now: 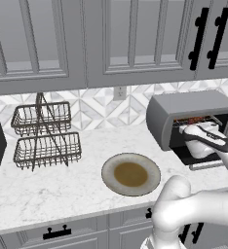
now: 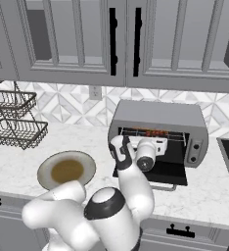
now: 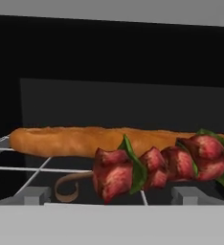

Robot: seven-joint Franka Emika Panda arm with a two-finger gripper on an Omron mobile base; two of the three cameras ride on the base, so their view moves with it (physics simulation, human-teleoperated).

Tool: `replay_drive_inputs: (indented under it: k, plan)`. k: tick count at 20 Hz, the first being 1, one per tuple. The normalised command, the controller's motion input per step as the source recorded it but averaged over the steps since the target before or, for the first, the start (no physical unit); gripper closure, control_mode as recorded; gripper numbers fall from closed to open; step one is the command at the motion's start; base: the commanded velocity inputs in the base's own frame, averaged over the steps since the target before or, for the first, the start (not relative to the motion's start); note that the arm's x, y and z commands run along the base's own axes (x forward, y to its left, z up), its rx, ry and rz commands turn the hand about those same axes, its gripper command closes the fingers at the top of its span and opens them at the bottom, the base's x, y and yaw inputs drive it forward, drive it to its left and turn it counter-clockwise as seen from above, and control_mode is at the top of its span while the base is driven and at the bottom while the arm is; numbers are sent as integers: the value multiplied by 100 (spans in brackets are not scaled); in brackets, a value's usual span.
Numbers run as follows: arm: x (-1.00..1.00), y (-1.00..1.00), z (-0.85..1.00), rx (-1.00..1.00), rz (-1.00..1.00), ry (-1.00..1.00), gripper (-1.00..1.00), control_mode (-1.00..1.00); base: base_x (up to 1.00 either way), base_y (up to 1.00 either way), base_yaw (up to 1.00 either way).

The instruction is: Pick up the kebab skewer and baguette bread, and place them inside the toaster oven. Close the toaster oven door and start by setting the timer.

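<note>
The gripper (image 2: 158, 143) sits at the mouth of the toaster oven (image 2: 158, 117), right of centre in the right base view, jaws spread wide and holding nothing, consistent with a release just made.

In the hand view the baguette bread (image 3: 85, 140) lies lengthwise across the wire rack (image 3: 18, 168) through mid-frame. The kebab skewer (image 3: 159, 165) rests in front of it, lower right, overlapping the loaf's right half; contact between them cannot be confirmed.

The toaster oven door (image 2: 158, 171) hangs open below the cavity, left down for loading.

The round plate (image 1: 131, 174), centre of the left base view, carries no food. Judgement: loading complete; door and timer outstanding.
</note>
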Motion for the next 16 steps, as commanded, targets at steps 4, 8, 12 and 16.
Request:
replay_drive_inputs:
  k: [4,8,12,16]
  plan:
    - [22,0,0,0,0,0,-100,-100,0,0,0]
    - [0,-5,0,0,0,0,-100,-100,0,0,0]
    - [-73,-31,0,0,0,0,-100,-100,0,0,0]
    - [-100,-32,0,0,0,0,-100,-100,0,0,0]
